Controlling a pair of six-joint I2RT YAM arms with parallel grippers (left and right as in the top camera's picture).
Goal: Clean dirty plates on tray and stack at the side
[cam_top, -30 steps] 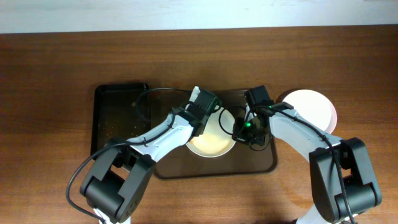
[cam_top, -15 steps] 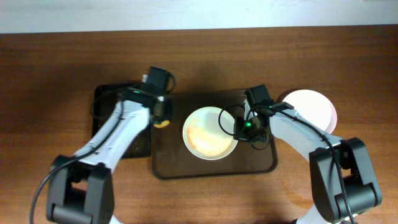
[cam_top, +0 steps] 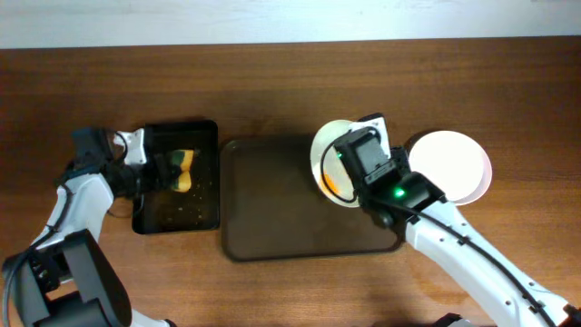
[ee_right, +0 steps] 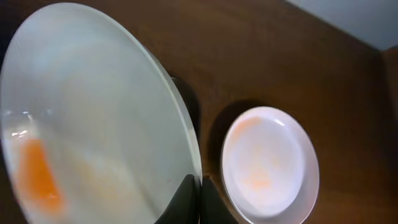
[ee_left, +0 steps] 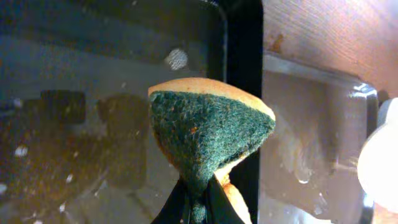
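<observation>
Tabletop (cam_top: pixel 290 82) brown wood, left fingers (ee_left: pixel 168 211) clamped on sponge (ee_left: pixel 208 137), right fingers (ee_right: pixel 180 202) pinching tilted plate (ee_right: pixel 93 124) rim.

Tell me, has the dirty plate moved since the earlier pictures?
Yes. The dirty plate left the middle of the brown tray and is now lifted over its right edge, nearer the other plate.

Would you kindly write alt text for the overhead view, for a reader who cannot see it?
The right gripper holds a tilted white plate with an orange smear over the brown tray's right end, beside another white plate on the table. At left, the left gripper holds a yellow-and-green sponge over the black tray.
</observation>
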